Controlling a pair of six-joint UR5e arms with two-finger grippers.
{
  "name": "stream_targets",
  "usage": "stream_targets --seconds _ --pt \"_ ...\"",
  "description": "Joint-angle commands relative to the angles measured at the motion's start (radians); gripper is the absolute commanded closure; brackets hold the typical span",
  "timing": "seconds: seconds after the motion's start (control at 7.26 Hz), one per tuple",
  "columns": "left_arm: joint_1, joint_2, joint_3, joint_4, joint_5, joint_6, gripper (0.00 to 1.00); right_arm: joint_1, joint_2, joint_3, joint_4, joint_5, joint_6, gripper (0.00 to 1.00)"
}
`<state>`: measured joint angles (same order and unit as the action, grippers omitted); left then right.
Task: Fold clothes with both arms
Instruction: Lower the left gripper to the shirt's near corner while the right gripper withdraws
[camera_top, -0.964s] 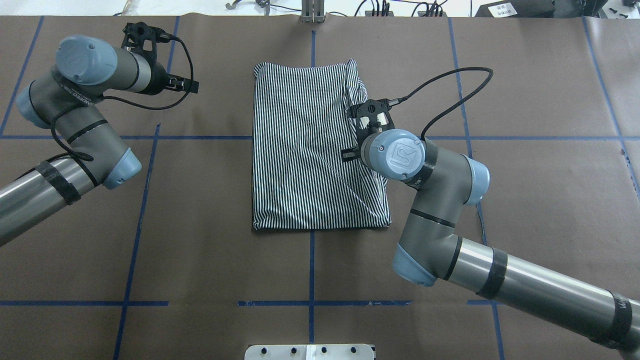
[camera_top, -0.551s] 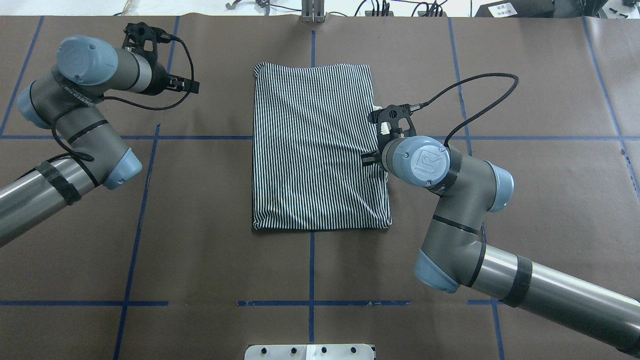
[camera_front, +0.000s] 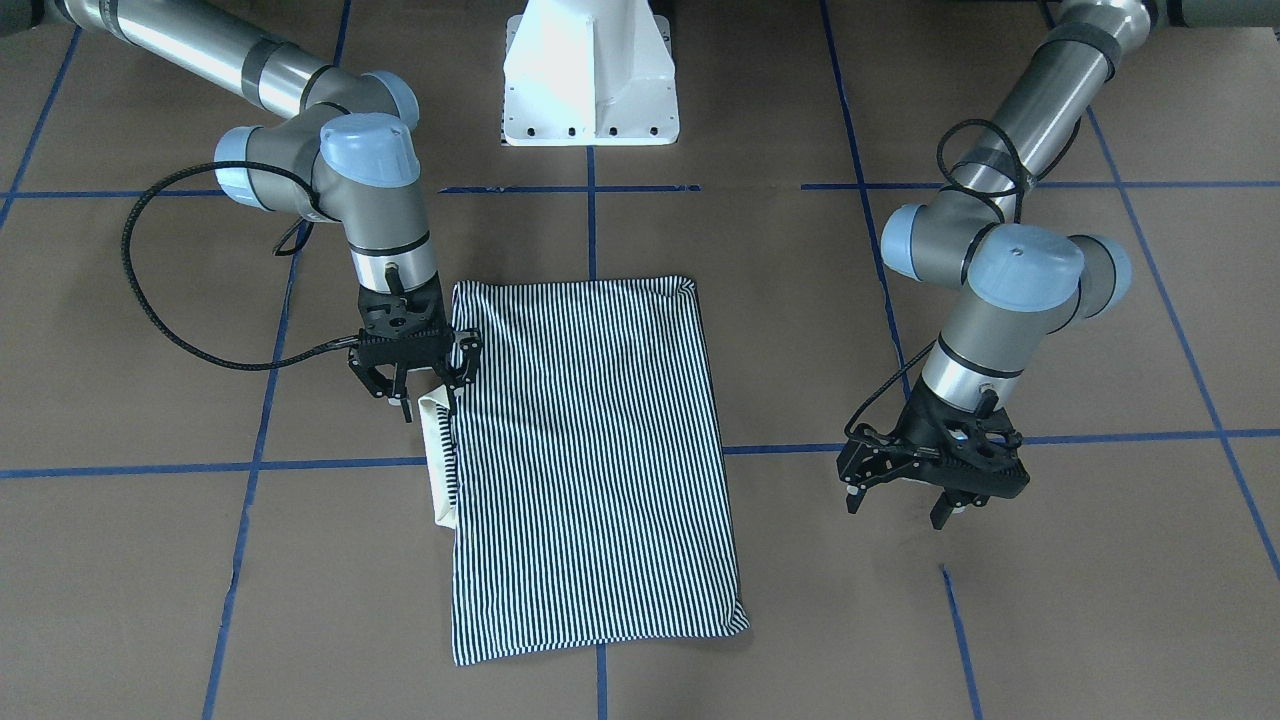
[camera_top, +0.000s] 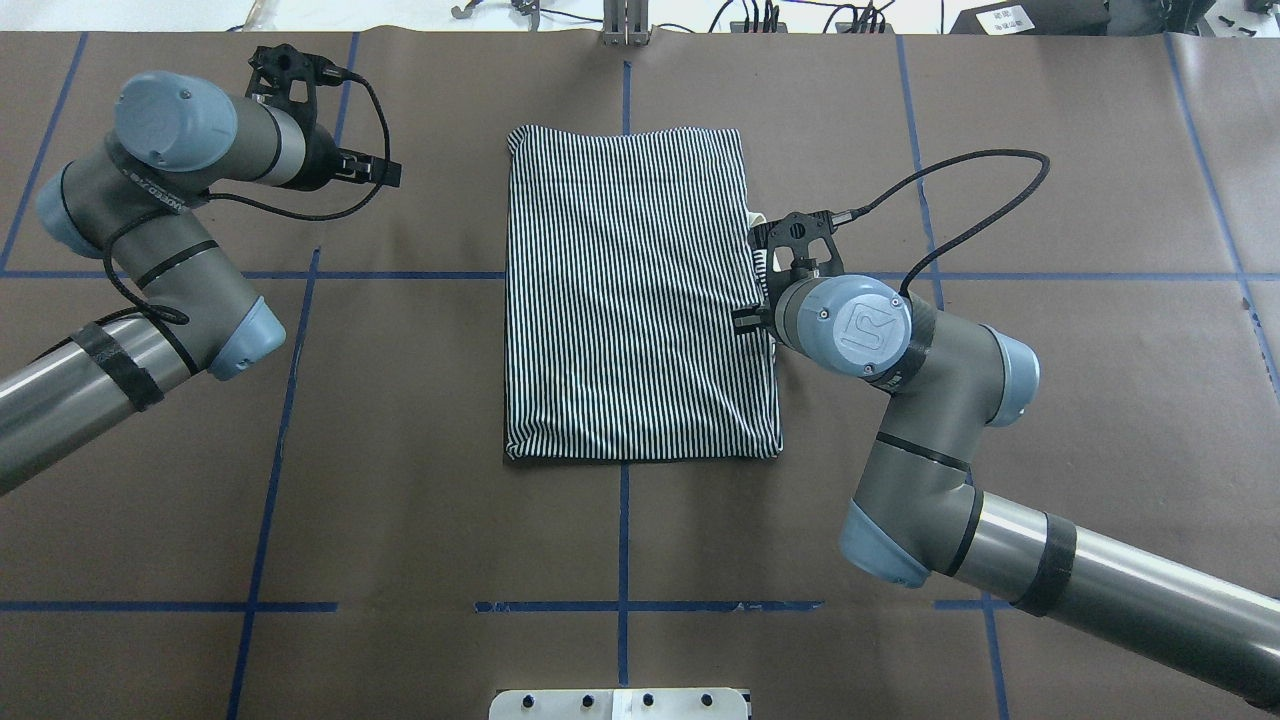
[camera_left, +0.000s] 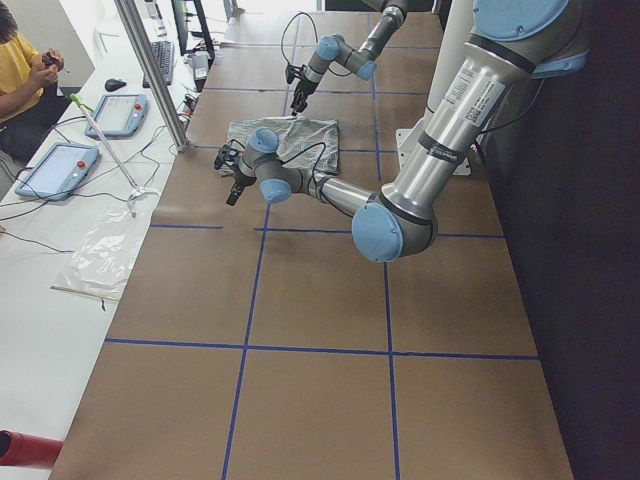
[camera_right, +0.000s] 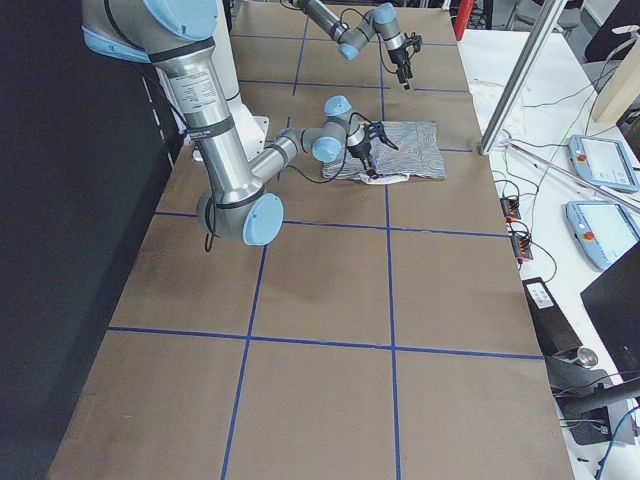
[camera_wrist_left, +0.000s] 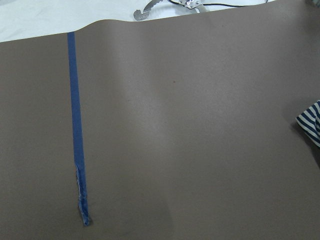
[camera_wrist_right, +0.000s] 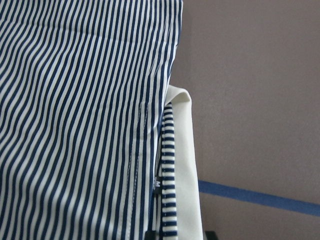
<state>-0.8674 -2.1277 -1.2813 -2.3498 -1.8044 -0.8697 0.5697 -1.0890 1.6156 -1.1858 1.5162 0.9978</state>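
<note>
The clothes are one navy-and-white striped shirt (camera_front: 590, 460), folded into a flat rectangle at the table's middle (camera_top: 630, 300). Its cream collar (camera_front: 437, 470) pokes out from under the edge on the robot's right and shows as a narrow strip in the lower part of the right wrist view (camera_wrist_right: 182, 165). My right gripper (camera_front: 418, 392) hangs open just above that edge, near the collar's upper end, holding nothing. My left gripper (camera_front: 900, 500) is open over bare table, well off the shirt's other side. One striped corner (camera_wrist_left: 311, 121) shows at the right edge of the left wrist view.
Brown table cover with blue tape lines (camera_top: 624, 520). The white pedestal base (camera_front: 590, 75) stands behind the shirt. A white side bench (camera_left: 70, 200) with tablets, cables and a seated person runs along the far table side, behind a metal pole (camera_left: 150, 90).
The right gripper has moved from over the shirt's bunched right side out to its right edge. That side of the shirt now lies flat. The left arm has barely moved.
</note>
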Motion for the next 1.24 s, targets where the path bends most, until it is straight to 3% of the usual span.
stream_targets --seconds 0.0,0.14,0.41,0.55,0.69,0.83,1.1 --pt "0.069 0.021 -0.106 0.015 -0.038 -0.181 0.00 0.026 -0.116 0.073 0.186 0.087 0.015 0.00" --pt "0.135 0.072 -0.206 0.015 -0.032 -0.265 0.00 0.024 -0.211 0.101 0.319 0.111 0.039 0.00" --pt "0.247 0.138 -0.346 0.015 -0.001 -0.381 0.00 0.021 -0.322 0.189 0.371 0.122 0.274 0.00" --pt "0.334 0.155 -0.383 0.015 0.085 -0.522 0.00 0.004 -0.351 0.226 0.374 0.118 0.345 0.00" --pt "0.394 0.154 -0.392 0.015 0.161 -0.660 0.07 0.004 -0.356 0.234 0.374 0.118 0.361 0.00" --pt "0.421 0.158 -0.391 0.015 0.190 -0.781 0.31 0.003 -0.357 0.234 0.374 0.116 0.361 0.00" --pt "0.452 0.161 -0.380 0.015 0.203 -0.839 0.36 0.003 -0.358 0.234 0.374 0.116 0.361 0.00"
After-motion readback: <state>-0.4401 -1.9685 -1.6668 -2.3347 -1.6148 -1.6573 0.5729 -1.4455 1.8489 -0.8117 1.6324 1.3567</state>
